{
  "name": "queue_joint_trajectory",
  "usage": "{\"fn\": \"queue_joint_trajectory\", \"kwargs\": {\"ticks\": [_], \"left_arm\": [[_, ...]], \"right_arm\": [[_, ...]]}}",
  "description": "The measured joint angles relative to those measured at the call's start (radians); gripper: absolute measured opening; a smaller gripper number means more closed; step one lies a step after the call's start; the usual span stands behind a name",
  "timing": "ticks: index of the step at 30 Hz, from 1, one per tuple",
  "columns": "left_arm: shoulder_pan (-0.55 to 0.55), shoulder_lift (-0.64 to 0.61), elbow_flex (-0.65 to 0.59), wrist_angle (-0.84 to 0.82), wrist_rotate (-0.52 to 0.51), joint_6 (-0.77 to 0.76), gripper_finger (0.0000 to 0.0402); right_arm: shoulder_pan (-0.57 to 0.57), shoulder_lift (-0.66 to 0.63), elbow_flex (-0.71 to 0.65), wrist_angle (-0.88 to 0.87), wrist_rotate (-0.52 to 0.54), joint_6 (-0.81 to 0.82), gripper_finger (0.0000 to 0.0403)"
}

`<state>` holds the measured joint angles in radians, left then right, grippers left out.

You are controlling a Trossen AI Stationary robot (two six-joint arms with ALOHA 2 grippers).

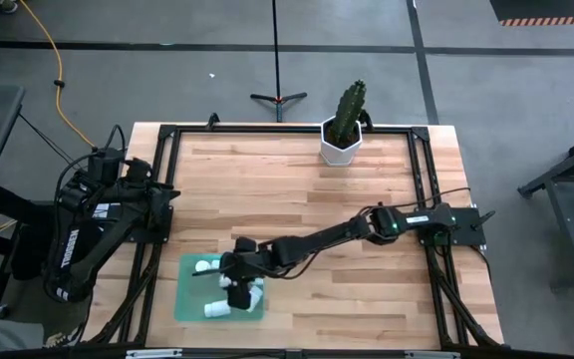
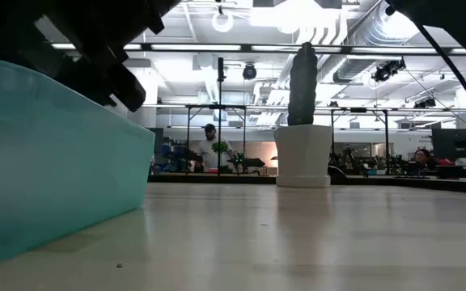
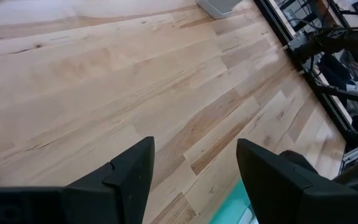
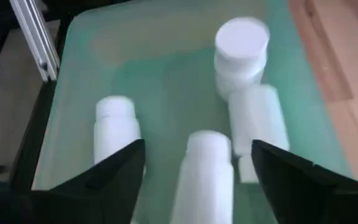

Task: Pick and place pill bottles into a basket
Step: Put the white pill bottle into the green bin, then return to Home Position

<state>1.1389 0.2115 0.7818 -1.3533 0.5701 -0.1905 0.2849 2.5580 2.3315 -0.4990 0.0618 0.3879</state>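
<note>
The basket (image 1: 189, 299), a shallow green tray, sits near the table's front edge, left of centre. Several white pill bottles lie in it. In the right wrist view one lies on its side (image 4: 114, 127), another on its side (image 4: 261, 124), and one stands upright (image 4: 241, 46). A further bottle (image 4: 207, 171) lies lengthwise below the gap of my right gripper (image 4: 201, 180). That gripper hovers open over the basket (image 4: 166, 81), a finger on either side of this bottle and apart from it. My left gripper (image 3: 194, 180) waits open over bare wood at the table's left edge.
A white hexagonal pot with a cactus (image 1: 344, 135) stands at the far edge, right of centre. A black frame rail (image 1: 287, 130) runs around the tabletop. Bare wood (image 1: 347, 199) spreads between the basket and the pot. In the low view the basket wall (image 2: 55, 162) fills the left.
</note>
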Motion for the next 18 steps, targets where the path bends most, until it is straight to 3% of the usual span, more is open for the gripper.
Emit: {"fn": "queue_joint_trajectory", "kwargs": {"ticks": [6,18], "left_arm": [[0.0,0.0,0.0,-0.001,0.001,0.0,0.0262],[0.0,0.0,0.0,0.0,0.005,0.006,0.0262]], "right_arm": [[-0.025,-0.018,0.024,0.031,-0.019,-0.018,0.0317],[-0.065,-0.212,0.024,0.025,0.011,-0.125,0.031]]}}
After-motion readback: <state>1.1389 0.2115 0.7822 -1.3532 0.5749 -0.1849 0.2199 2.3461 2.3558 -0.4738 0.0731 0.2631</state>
